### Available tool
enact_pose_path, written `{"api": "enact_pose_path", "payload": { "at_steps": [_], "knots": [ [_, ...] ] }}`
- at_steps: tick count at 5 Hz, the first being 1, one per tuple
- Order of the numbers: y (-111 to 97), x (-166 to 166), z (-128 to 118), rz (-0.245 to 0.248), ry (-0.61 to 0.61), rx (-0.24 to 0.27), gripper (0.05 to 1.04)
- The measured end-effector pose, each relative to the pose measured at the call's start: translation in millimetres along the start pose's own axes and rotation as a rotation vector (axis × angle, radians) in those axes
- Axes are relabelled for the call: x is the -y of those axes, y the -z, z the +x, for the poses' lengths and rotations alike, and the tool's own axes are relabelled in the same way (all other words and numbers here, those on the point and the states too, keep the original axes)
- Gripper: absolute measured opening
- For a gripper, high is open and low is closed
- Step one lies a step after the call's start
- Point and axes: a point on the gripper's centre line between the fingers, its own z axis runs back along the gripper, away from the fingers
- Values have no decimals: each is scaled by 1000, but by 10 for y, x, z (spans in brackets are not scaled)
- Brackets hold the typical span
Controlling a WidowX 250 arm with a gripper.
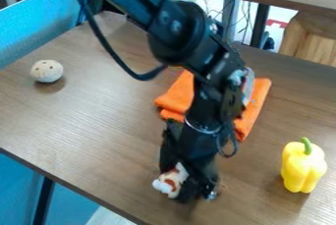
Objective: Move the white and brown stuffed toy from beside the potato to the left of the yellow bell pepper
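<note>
Camera view: pale holed ball point(46, 71), toy figure point(171, 182), black gripper point(193, 188), orange cloth point(176, 96) and yellow bell pepper point(302, 166) on a wooden worktop point(98, 126).
The ball sits well apart; the white-and-brown toy figure is against the downturned jaws, whether pinched or not I cannot tell. Folding makes the cloth a compact pad behind the arm point(181, 35); the pepper stands stem-up, likely steady on its lobes.

Orange cloth point(177, 96) partly hidden behind the arm point(187, 37), itself cut off above, small toy point(171, 182) partly blurred
</note>
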Motion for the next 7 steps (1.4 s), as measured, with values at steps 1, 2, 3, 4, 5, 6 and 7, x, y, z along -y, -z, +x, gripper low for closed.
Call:
{"api": "enact_pose_path", "payload": {
  "at_steps": [1,2,3,4,5,6,7],
  "knots": [
    [-244,-175,-42,-51,-80,89,1011],
    [-429,-320,-174,-114,-134,121,1006],
    [-660,-714,-458,-275,-206,209,1004],
    [-767,-1151,-676,-261,-352,205,1004],
    [-739,-1562,-820,-120,-497,105,1004],
    [-644,-2027,-994,-20,-570,48,1004],
    [-515,-2383,-1081,43,-564,13,1004]
  ]
}}
